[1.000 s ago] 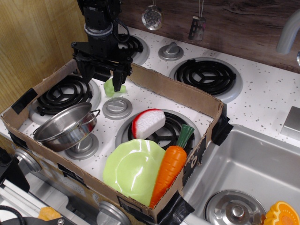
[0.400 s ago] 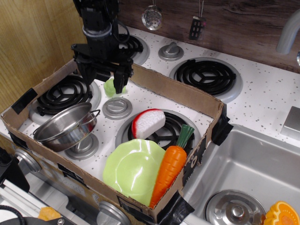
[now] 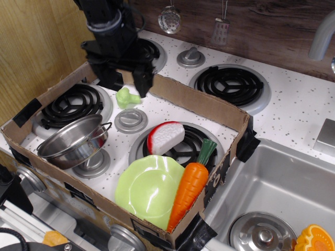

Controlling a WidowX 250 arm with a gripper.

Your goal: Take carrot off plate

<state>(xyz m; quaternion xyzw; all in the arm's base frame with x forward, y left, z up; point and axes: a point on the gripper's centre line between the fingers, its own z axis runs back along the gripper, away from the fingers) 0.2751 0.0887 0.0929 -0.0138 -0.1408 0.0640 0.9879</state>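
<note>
The orange carrot (image 3: 189,186) with its dark green stem lies tilted on the right edge of the lime-green plate (image 3: 145,190), leaning against the cardboard wall at the box's front right. My black gripper (image 3: 124,82) hangs open and empty over the back left of the box, just above a small light green toy vegetable (image 3: 125,98). It is far from the carrot and the plate.
A cardboard box wall (image 3: 193,102) rings the stove top. A steel pot (image 3: 73,141) lies tilted at the left. A red and white toy (image 3: 165,137) sits on the burner behind the plate. The sink (image 3: 277,183) is to the right, with an orange slice toy (image 3: 315,239).
My gripper has risen and shifted a little right and back. The small green vegetable, earlier between the fingers, now lies uncovered on the stove top. The carrot and plate have not moved.
</note>
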